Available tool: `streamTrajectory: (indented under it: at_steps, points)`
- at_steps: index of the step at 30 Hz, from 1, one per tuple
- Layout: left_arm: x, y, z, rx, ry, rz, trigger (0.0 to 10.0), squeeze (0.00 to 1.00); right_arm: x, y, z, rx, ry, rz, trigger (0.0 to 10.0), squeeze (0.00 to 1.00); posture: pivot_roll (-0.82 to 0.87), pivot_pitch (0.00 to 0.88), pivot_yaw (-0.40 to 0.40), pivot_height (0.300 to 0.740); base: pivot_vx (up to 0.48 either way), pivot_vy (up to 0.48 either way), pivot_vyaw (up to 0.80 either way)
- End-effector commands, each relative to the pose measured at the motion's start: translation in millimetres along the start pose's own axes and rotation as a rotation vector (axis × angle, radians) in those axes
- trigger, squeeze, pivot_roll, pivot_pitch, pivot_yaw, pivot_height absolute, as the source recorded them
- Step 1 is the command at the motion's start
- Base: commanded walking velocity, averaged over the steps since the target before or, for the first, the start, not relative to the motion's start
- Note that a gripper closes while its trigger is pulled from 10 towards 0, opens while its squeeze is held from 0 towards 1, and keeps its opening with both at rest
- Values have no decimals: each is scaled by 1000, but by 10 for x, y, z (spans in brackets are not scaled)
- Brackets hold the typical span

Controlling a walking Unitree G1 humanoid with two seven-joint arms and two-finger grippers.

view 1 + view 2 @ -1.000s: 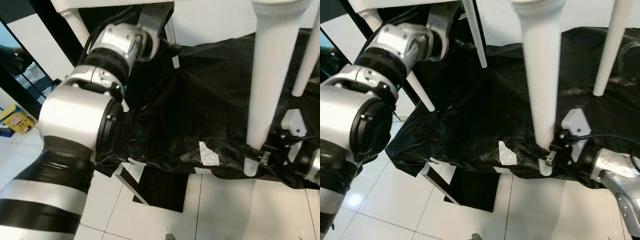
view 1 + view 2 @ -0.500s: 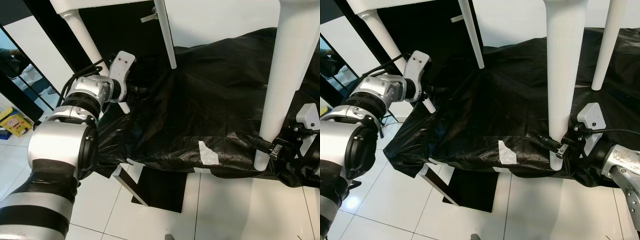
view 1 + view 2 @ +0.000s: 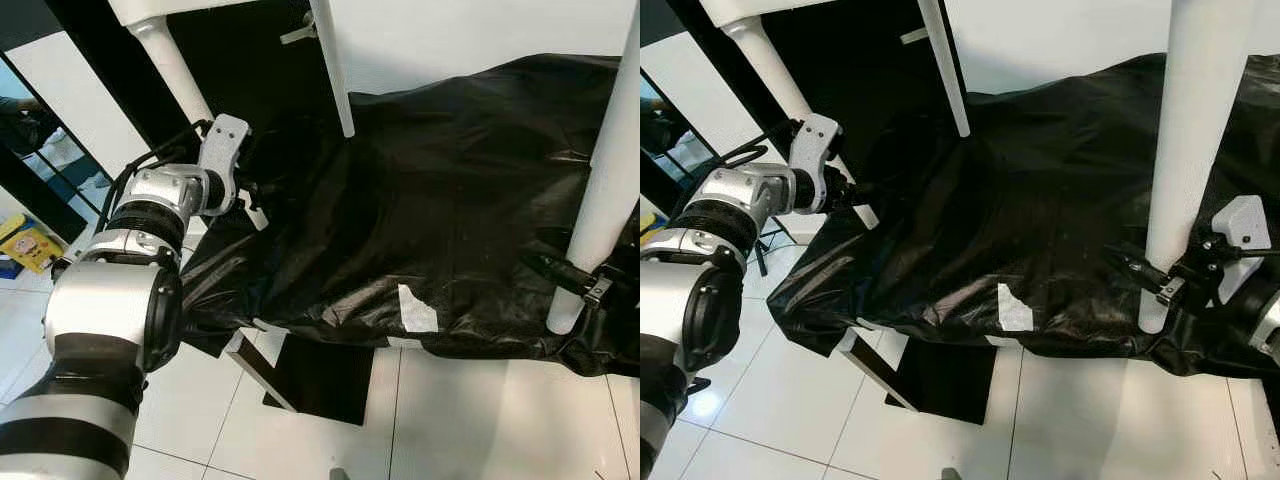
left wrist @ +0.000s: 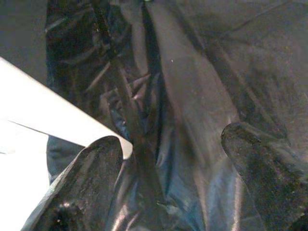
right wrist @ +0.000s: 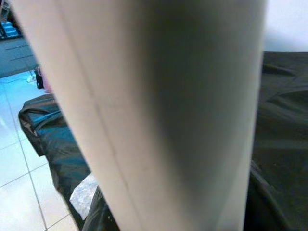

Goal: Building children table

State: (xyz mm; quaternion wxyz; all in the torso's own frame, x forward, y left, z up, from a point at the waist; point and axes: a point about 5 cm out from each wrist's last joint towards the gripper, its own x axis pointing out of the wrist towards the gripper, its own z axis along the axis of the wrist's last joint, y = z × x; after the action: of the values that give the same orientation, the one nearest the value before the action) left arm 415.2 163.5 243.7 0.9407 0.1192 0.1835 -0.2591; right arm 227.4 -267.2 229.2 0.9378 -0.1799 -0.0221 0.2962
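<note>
At lower right, my right gripper (image 3: 1162, 285) is clenched around the white table leg (image 3: 1185, 150). My left gripper (image 4: 178, 159) is spread open over the black sheet (image 3: 450, 200), near another leg (image 3: 775, 85).

Low surface draped w/ crumpled black plastic sheet (image 3: 450, 210), standing on white tiled floor (image 3: 470, 420). White table legs over sheet: thin one (image 3: 332, 70) near back, thick one (image 3: 1185, 160) held up at front right edge. Pale tape patch (image 3: 1014, 308) stuck at sheet's front edge. Dark flat panel (image 3: 940, 380) lies on floor beneath overhang.
</note>
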Motion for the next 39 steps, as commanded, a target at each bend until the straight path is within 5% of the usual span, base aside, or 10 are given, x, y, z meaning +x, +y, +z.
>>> streamTrajectory:
  at_steps: [1,6,7,13,14,18,19,23,24,39]
  points:
    - [-85,20,-133,0,28,-182,10000,0,-139,-166,-102,5,49,-109,0,0,-21,0,236,740,0,0,0]
    - [-101,26,-189,-6,32,-203,10000,0,-172,-241,-138,-3,60,-152,196,0,-21,0,235,740,0,0,0]
    - [-105,25,-215,-14,39,-210,10000,0,-170,-270,-158,3,64,-172,10000,0,-18,0,232,740,0,0,0]
    - [-143,60,-301,-18,32,-207,10000,0,-61,-209,-226,46,53,-187,10000,47,-9,0,227,740,0,0,0]
    - [-160,72,-321,-39,27,-211,10000,0,-34,-195,-230,59,33,-197,10000,1000,-3,0,219,740,0,0,0]
    - [-213,120,-351,-62,2,-208,10000,227,29,-161,-219,80,-26,-233,10000,1000,1,0,215,740,0,0,0]
    - [-240,149,-366,-73,-12,-202,10000,1000,58,-132,-221,110,-50,-257,10000,1000,3,0,213,740,0,0,0]
    - [-296,186,-416,-76,-42,-189,10000,1000,135,-20,-213,137,-104,-304,10000,1000,8,0,204,740,0,0,0]
    - [-321,198,-443,-73,-69,-174,10000,1000,183,70,-212,156,-129,-321,10000,0,9,0,200,740,0,0,0]
    - [-638,241,-739,-175,-304,-57,10000,0,199,446,-201,264,-237,-611,10000,0,12,0,169,740,0,0,0]
